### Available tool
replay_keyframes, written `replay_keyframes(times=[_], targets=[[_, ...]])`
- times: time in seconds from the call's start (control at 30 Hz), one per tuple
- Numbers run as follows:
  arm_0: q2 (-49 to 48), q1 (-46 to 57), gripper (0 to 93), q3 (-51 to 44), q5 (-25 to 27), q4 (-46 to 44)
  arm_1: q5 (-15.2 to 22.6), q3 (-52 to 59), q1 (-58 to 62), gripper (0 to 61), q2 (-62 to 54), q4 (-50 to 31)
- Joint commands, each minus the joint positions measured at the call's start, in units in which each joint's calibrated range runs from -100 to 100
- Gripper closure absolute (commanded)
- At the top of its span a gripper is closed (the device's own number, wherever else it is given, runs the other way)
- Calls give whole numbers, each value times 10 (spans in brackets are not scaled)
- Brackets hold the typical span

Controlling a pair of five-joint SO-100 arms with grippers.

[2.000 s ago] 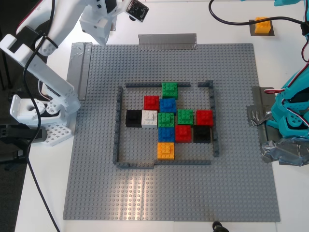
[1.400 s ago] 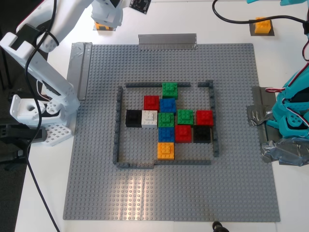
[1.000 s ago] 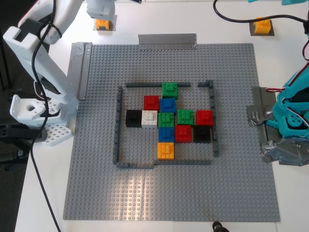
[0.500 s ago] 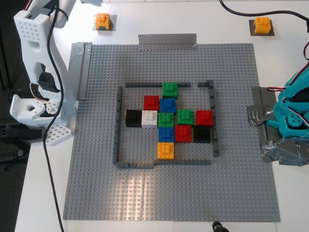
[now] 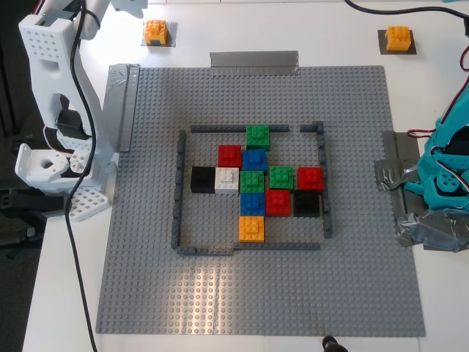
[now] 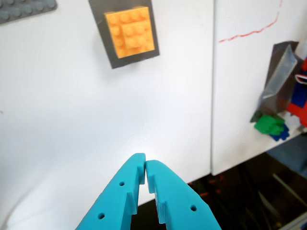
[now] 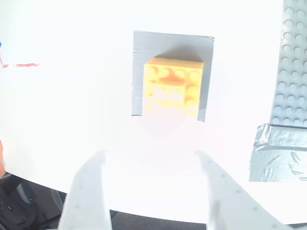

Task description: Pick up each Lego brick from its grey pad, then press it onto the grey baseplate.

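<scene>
Here my first gripper [image 6: 145, 165], the teal one, has its jaws pressed together with nothing between them, above bare white table [image 6: 57, 124]. Ahead of it an orange Lego brick [image 6: 131, 31] sits on its dark grey pad [image 6: 111, 56]; in the exterior view that is the brick [image 5: 398, 37] at the upper right, well apart from the grey baseplate [image 5: 344, 293].

My second gripper [image 7: 153, 191], the white one, has its jaws spread wide and empty, though glare washes out its fingers [image 7: 88, 191] so their tips are hard to make out. Just beyond them a second orange brick [image 7: 173, 86] lies on the pale silvery pad [image 7: 139, 72], beside a tape strip [image 7: 276, 153] at the baseplate's edge. The exterior view shows this brick [image 5: 154, 31] at its upper left.

Inside the dark-grey frame [image 5: 178, 191] on the baseplate a third orange brick [image 5: 251, 228] is already seated, touching a blue brick [image 5: 252, 203] in a cluster of red, green, black and white ones.
</scene>
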Motion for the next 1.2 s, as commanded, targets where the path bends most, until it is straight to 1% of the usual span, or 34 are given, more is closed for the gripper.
replay_keyframes(times=[0.0, 0.2, 0.3, 0.43, 0.53, 0.7, 0.93, 1.03, 1.17], targets=[[20, 10, 909, -24, 0, -2, 8, -3, -3, 381, -12, 14], [38, 5, 759, -24, 1, 14, 15, -7, 8, 372, 15, 10], [41, 2, 723, -19, 1, 25, 19, -10, 15, 367, 31, -1], [42, -7, 717, -15, 1, 38, 22, -17, 24, 363, 49, -11], [58, -26, 717, -27, 0, 65, 23, -21, 30, 363, 58, -14], [102, -48, 716, -92, -4, 130, 22, -27, 33, 365, 65, -26], [171, -48, 716, -209, -4, 130, 25, -62, 32, 366, 91, -30], [200, -43, 716, -238, -4, 130, 24, -70, 32, 368, 95, -33], [220, -43, 716, -245, -4, 130, 26, -83, 30, 368, 93, -30]])
